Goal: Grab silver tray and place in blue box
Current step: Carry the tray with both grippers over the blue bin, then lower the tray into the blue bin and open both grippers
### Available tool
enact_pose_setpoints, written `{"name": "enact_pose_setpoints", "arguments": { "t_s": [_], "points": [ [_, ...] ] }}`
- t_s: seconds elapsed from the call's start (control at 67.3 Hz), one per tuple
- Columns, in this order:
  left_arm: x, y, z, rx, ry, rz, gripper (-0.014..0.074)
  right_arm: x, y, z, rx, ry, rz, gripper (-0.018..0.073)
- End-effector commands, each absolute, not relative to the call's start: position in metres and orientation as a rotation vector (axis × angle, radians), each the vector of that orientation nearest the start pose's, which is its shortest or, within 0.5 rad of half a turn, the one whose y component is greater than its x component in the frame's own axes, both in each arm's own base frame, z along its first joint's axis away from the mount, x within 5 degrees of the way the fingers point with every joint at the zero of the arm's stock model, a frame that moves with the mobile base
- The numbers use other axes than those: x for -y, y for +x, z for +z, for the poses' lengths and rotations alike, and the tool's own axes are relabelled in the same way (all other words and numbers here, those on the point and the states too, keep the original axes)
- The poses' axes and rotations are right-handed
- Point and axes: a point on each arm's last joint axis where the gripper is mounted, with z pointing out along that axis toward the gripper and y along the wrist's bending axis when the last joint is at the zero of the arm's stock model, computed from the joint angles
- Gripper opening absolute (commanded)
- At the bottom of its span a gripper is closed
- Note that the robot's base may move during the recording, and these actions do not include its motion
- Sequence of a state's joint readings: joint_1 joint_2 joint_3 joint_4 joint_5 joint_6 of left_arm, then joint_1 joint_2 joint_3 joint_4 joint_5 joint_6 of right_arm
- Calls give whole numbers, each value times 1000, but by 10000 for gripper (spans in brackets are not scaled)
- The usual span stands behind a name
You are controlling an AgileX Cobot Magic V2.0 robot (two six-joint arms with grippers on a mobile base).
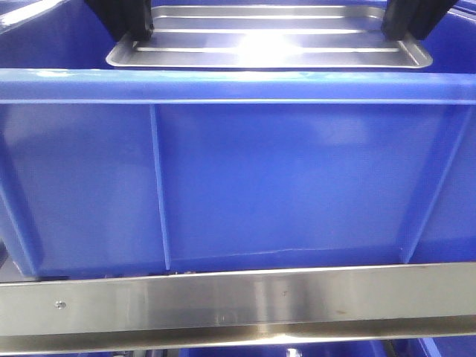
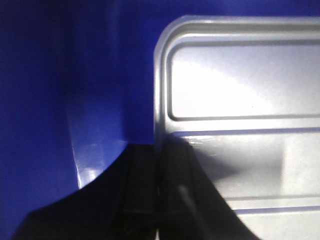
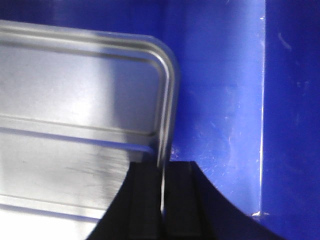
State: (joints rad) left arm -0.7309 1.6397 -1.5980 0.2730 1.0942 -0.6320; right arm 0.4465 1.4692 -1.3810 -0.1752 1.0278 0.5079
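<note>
The left gripper [image 1: 140,26] is pinching the silver tray [image 1: 268,41] by the rolled rim of one short end, and the right gripper [image 1: 405,22] is doing the same at the opposite short end. In each wrist view the dark fingers [image 2: 142,175] are sitting closed down to a thin slit, one to the left of the rim and one to the right of it, with the metal edge running between them. Neither is holding anything else.

The two-handed hold is probably there because the tray is wide, thin and slippery. Clamping both ends is keeping it level and stopping it from swinging or twisting in a single pinch.

The tray is sitting inside the opening of the blue box [image 1: 245,85], just beyond the box's near rim and roughly centred between its side walls. It is lying flat, with its two long raised lines parallel to that near rim. In both wrist views blue wall is showing just beyond the tray's rounded corners, so there is a gap at each end – room for the fingers. Whether the tray's underside is touching the box's floor cannot be told from these views.

A steel rail [image 1: 238,297] is running across below the box's front wall.

Judging by this, the placing looks nearly done. What remains is settling the tray on the floor and opening both grips together, so that neither end drops first.
</note>
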Motion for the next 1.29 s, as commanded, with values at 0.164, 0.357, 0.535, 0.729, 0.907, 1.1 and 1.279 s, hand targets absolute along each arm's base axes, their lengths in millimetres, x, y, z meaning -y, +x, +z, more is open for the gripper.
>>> {"name": "enact_pose_setpoints", "arguments": {
  "t_s": [0.164, 0.357, 0.535, 0.729, 0.907, 1.1, 1.279],
  "points": [
    [213, 273, 388, -2422, 227, -200, -105, -113, 280, 379, -2450, -19, 114, 59],
    [225, 276, 394, -2359, 254, -350, -105, -108, 280, 380, -2465, -63, 57, 59],
    [238, 288, 393, -2361, 275, -353, -105, -92, 285, 389, -2448, -35, 25, 59],
    [259, 306, 389, -2378, 296, -389, -105, -79, 294, 395, -2418, -27, 1, 59],
    [272, 323, 375, -2394, 305, -348, -105, -77, 313, 379, -2451, -48, -32, 59],
    [281, 337, 345, -2443, 329, -266, -105, -83, 336, 352, -2490, -64, -45, 59],
    [286, 346, 323, -2472, 352, -200, -104, -88, 353, 330, -2524, -79, -53, 59]
  ]
}}
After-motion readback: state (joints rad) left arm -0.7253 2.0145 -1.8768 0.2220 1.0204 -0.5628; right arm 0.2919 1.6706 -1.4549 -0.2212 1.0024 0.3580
